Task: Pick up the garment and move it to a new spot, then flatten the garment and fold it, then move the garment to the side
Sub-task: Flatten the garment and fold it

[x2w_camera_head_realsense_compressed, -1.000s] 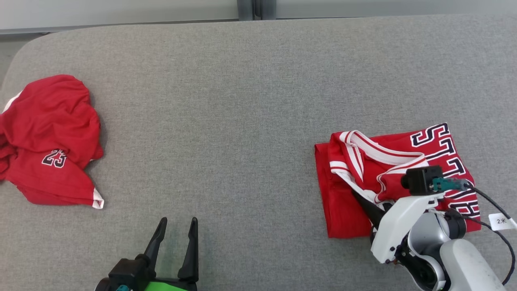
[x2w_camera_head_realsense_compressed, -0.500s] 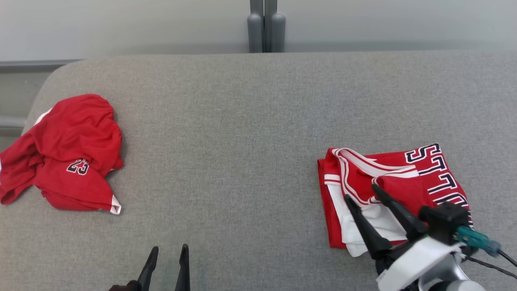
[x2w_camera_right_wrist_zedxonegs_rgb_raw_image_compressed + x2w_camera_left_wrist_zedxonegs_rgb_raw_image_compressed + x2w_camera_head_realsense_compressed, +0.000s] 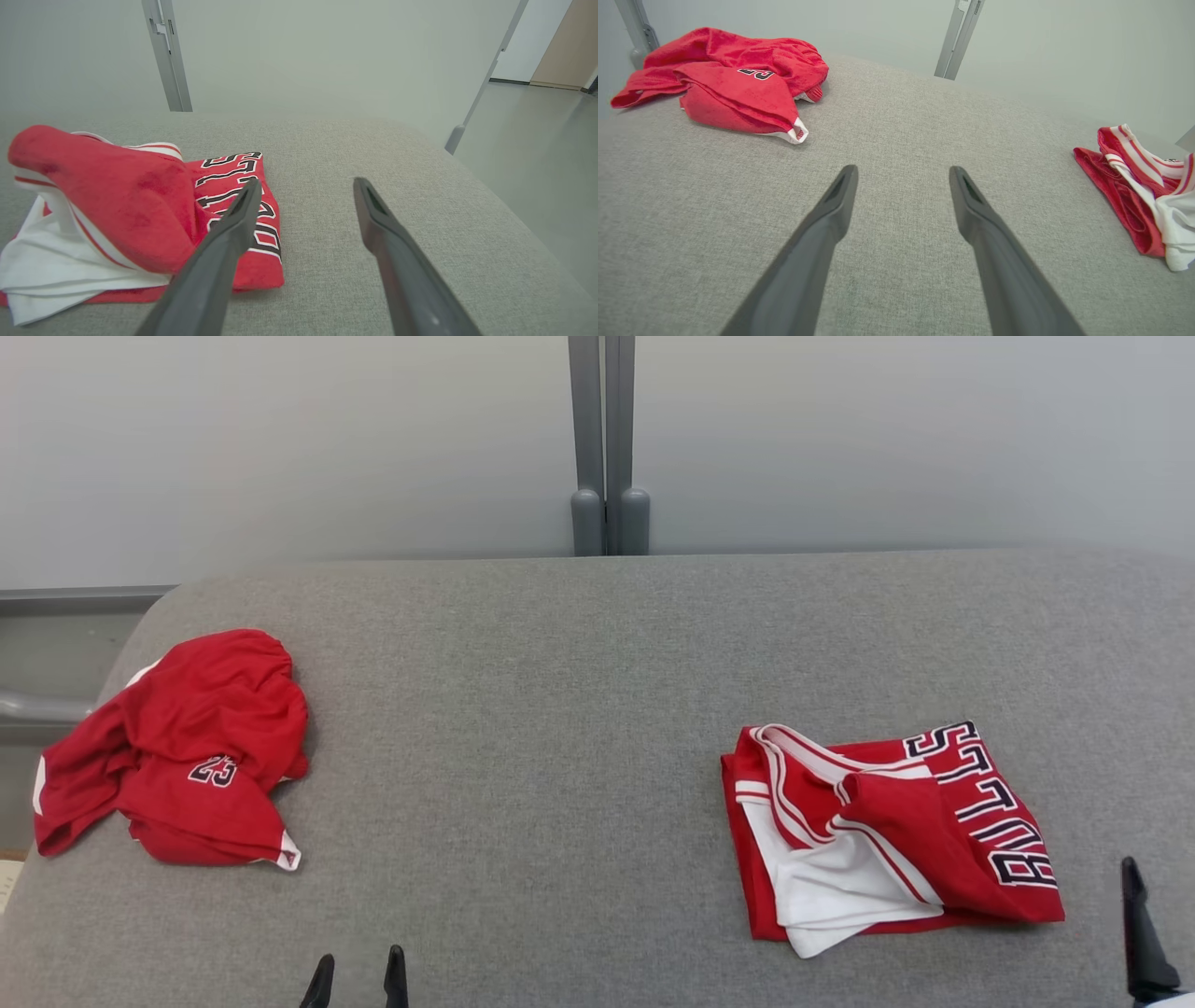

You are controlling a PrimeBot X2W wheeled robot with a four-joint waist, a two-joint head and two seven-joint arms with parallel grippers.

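Observation:
A folded red jersey [image 3: 887, 831] with white trim and dark lettering lies on the right of the grey cushioned surface [image 3: 560, 728]; it also shows as the jersey [image 3: 121, 205] in the right wrist view. My right gripper [image 3: 303, 184] is open and empty, just right of the jersey, its left finger crossing the lettered edge. One of its fingers [image 3: 1137, 933] rises at the head view's lower right. My left gripper [image 3: 357, 982] is open and empty at the bottom, and as the left gripper [image 3: 901, 170] it hovers over bare cushion.
A crumpled red garment [image 3: 187, 747] marked 23 lies at the surface's left end, seen again as the crumpled garment [image 3: 733, 79]. A grey post [image 3: 609, 448] stands against the pale wall behind. The cushion's right edge drops to the floor [image 3: 537, 154].
The head camera has tilted up, showing more wall. My right gripper has drawn back off the folded jersey to its right. The left gripper has sunk lower in view.

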